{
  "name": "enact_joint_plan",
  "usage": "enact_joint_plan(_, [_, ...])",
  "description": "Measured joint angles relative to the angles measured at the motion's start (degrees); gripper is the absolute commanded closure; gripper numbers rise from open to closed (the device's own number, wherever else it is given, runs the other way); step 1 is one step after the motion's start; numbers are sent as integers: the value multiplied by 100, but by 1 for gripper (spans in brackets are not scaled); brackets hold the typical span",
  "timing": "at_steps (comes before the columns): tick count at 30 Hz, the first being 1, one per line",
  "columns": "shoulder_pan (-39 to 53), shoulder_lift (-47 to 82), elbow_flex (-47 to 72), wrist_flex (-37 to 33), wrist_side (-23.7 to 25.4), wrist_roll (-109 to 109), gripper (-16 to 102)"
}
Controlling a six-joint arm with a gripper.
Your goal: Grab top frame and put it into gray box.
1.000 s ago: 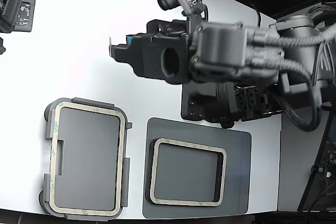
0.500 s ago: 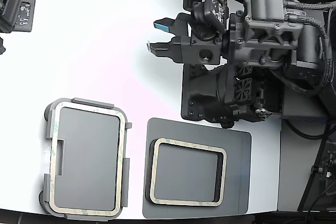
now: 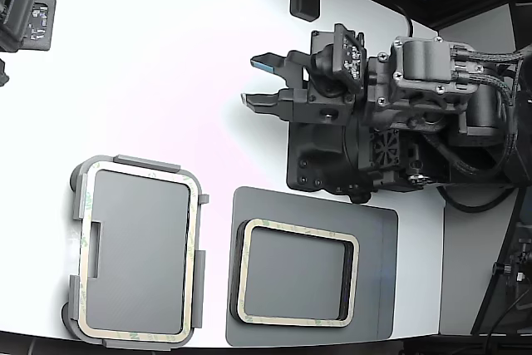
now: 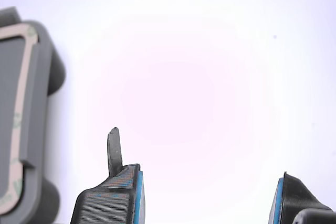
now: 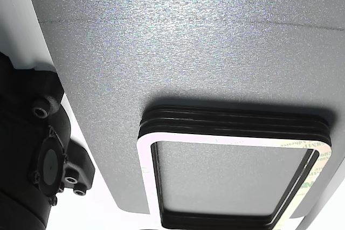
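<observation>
Two cream frames lie on the white bench [image 3: 150, 56] in the exterior view. At that view's left, the gray box [image 3: 79, 197] sits flat near the bottom edge, and one frame [image 3: 193, 230] already lies inside it, following its rim. Just beside it, toward the right, a darker gray mat [image 3: 378, 272] carries a black stack base [image 5: 232, 125], and the top frame [image 3: 352, 276] rests on this stack, flat, with its hollow centre showing the mat. In the other view the black layers under this frame are seen clearly. Further right and higher in the exterior view, the arm [image 3: 416, 114] hangs over the bench, well apart from both frames. Its pincer [image 3: 262, 81] points toward the exterior view's left, with the two fingers spread apart and nothing between them. The wrist view shows both fingertips [image 4: 123, 182] with blue pads over bare bench, and a corner of the gray box at the edge
</observation>
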Motion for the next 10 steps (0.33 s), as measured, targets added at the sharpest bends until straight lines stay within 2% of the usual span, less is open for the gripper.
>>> enact_joint_plan(2, [0, 9, 9, 0, 132, 62, -14])
enact_joint_plan(10, [0, 18, 9, 0, 105, 44, -14])
